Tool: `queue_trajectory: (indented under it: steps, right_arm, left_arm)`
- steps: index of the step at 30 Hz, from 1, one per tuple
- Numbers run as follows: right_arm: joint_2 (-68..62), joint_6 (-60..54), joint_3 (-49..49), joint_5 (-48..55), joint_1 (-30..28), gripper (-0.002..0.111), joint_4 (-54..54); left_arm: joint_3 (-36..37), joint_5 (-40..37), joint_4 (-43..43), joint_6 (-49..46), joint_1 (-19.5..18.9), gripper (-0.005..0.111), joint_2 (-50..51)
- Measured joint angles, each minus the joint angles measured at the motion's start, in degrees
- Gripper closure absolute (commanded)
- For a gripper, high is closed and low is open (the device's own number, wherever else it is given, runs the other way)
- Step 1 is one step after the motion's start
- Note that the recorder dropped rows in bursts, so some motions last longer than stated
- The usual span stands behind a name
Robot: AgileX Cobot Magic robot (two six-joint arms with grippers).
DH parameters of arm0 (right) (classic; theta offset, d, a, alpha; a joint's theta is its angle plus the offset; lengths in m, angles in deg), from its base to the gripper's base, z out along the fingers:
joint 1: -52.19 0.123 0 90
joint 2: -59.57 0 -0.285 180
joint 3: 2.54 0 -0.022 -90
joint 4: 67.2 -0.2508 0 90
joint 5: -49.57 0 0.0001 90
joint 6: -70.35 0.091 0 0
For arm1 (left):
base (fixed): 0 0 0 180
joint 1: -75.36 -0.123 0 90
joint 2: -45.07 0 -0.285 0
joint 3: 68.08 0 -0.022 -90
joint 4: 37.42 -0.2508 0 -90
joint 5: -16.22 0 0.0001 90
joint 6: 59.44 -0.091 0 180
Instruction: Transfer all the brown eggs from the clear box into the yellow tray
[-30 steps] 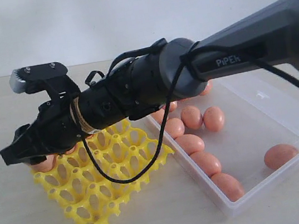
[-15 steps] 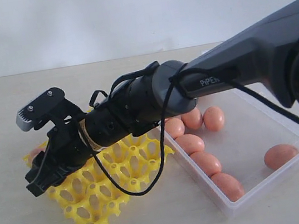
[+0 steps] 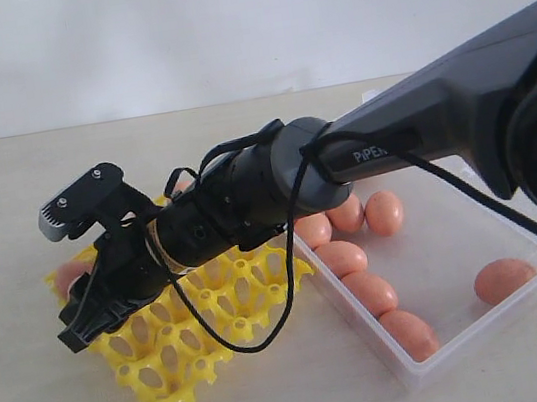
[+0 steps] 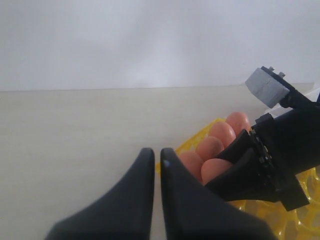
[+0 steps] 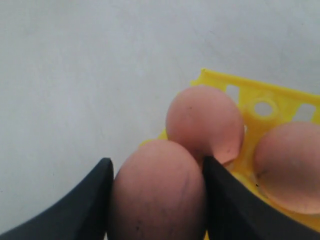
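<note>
Right gripper (image 3: pixel 83 325) dropped to tray (image 3: pixel 188 370) corner, jaws clamped on egg (image 5: pixel 157 195). Left gripper (image 4: pixel 156 165) jaws pressed together, empty.

speckled brown eggs (image 3: pixel 383 212), yellow tray (image 3: pixel 165 374)

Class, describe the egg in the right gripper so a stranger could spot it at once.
Find the yellow tray beside the clear box, then the right gripper over the tray's edge. The egg is the one pinched between black fingers; its neighbours sit free in cups.
</note>
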Motion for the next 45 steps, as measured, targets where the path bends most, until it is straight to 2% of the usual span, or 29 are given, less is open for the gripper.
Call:
queue_trajectory:
  steps: [4, 9, 22, 30, 32, 34, 37, 40, 45]
  right_arm:
    - [0.0, 0.0, 0.0, 0.1, 0.0, 0.063, 0.0]
    - [0.0, 0.0, 0.0, 0.3, 0.0, 0.052, 0.0]
    - [0.3, 0.9, 0.0, 0.3, 0.0, 0.052, -0.3]
    - [6.3, 1.1, 0.0, 5.0, 0.0, 0.052, -0.3]
    - [7.7, 2.4, 0.0, 6.3, 0.0, 0.058, -0.2]
    - [8.6, 5.2, 0.0, 6.9, 0.0, 0.072, 0.0]
    - [9.0, 11.3, 0.0, 5.3, 0.0, 0.106, 2.2]
    - [9.0, 16.1, 0.0, 0.1, 0.0, 0.108, 6.7]
    - [9.0, 18.0, 1.1, -6.9, 0.0, 0.109, 8.7]
  left_arm:
    - [0.0, 0.0, 0.0, 0.0, 0.0, 0.103, 0.0]
    - [0.0, 0.0, 0.0, 0.0, 0.0, 0.103, 0.0]
    - [0.0, 0.0, 0.0, 0.0, 0.0, 0.103, 0.0]
    - [0.0, 0.0, 0.0, 0.0, 0.0, 0.103, 0.0]
    - [0.0, 0.0, 0.0, 0.0, 0.0, 0.103, 0.0]
    - [0.0, 0.0, 0.0, 0.0, 0.0, 0.103, 0.0]
    - [0.0, 0.0, 0.0, 0.0, 0.0, 0.103, 0.0]
    - [0.0, 0.0, 0.0, 0.0, 0.0, 0.103, 0.0]
    - [0.0, 0.0, 0.0, 0.0, 0.0, 0.103, 0.0]
